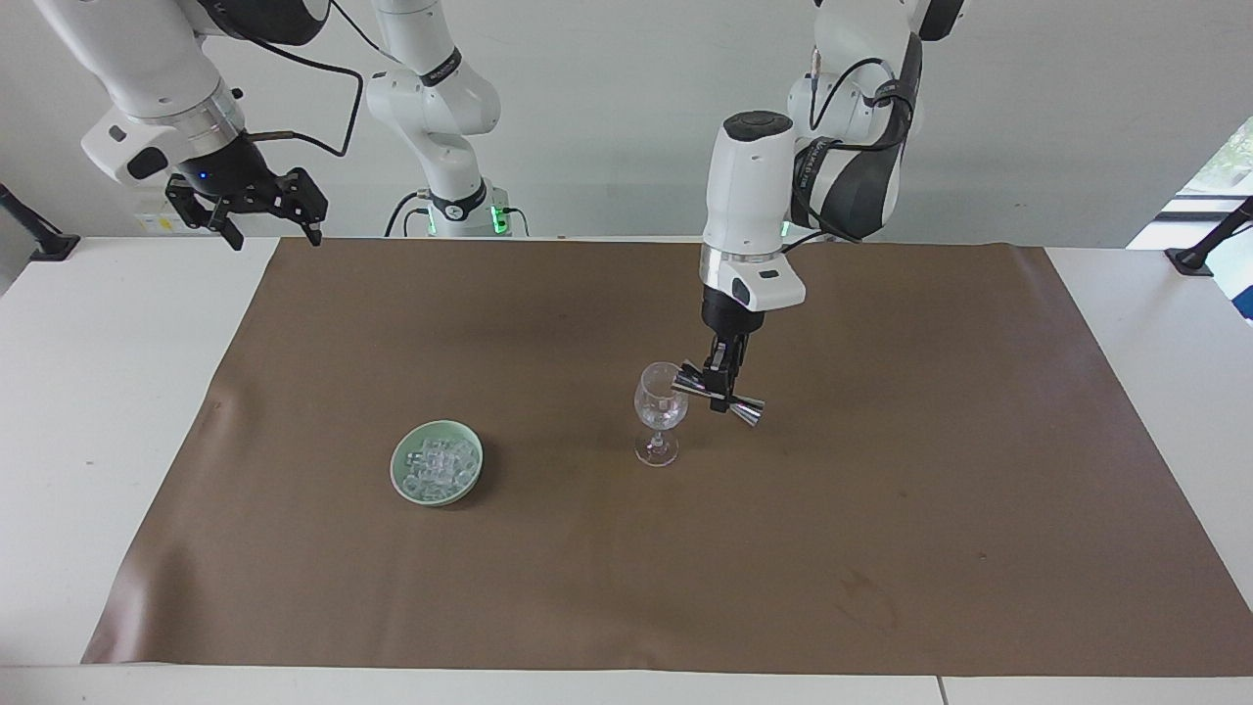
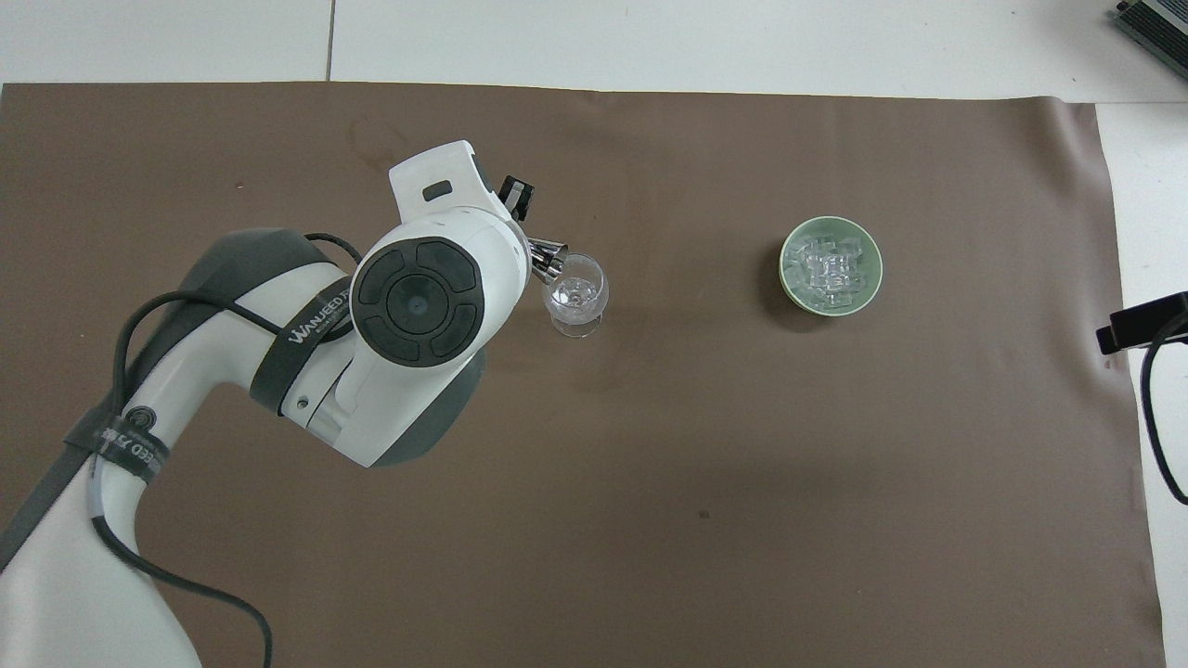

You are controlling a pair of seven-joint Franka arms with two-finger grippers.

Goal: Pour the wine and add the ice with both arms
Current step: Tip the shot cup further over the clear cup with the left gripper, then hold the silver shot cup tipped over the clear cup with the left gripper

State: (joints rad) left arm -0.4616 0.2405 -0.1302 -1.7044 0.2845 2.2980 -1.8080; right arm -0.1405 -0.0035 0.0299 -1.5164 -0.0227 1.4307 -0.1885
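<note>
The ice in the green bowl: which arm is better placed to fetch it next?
Probably the right. The right gripper hangs open and empty at its own end of the table, where the ice lies in the green bowl. The left gripper is shut on the metal jigger, tilted at the wine glass.

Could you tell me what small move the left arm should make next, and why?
Probably tip the shiny double-cone metal jigger back level and lift away: the left end effector grips it sideways at the clear stemmed wine glass's rim, while the ice waits in the green bowl.
</note>
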